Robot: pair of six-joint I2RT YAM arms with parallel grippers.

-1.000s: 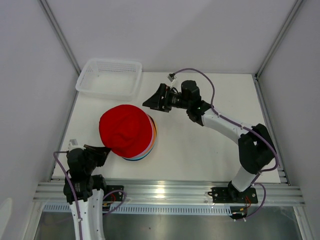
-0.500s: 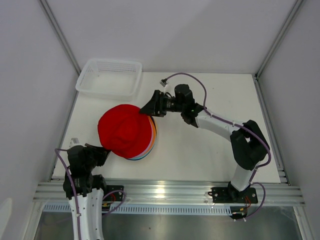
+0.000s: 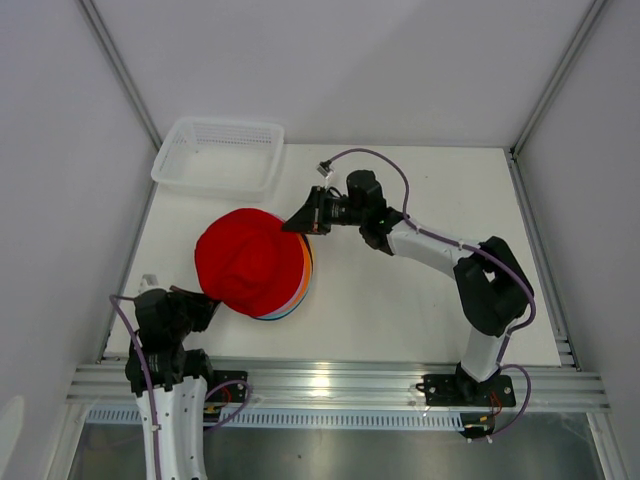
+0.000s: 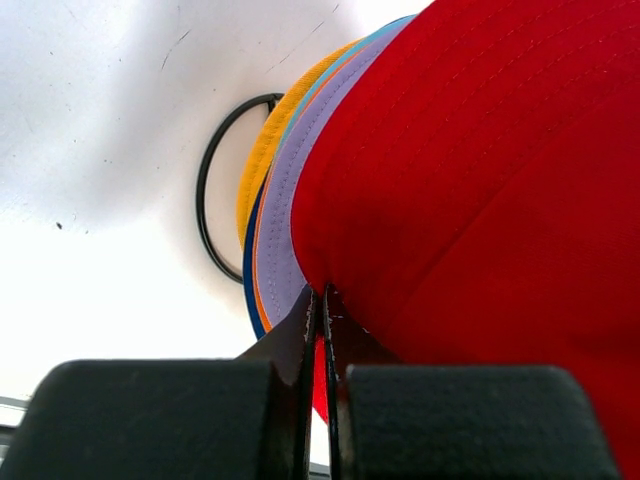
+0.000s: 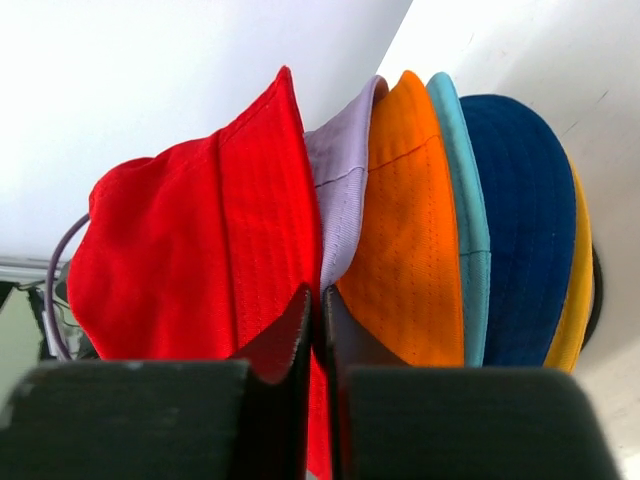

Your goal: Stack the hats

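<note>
2 tight pinches on red hat [image 3: 245,262] brim: L tool [image 4: 320,295], prob R tool [image 5: 315,293] too

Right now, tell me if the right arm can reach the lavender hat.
Probably not: the red hat covers the lavender hat, leaving only brim edge, and the right claw pinches the red brim.

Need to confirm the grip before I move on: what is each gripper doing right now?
Left gripper: closed, fingers pinching the brim of the red hat.
Right gripper: closed, fingers pinching the red hat's brim on the opposite side.
</note>
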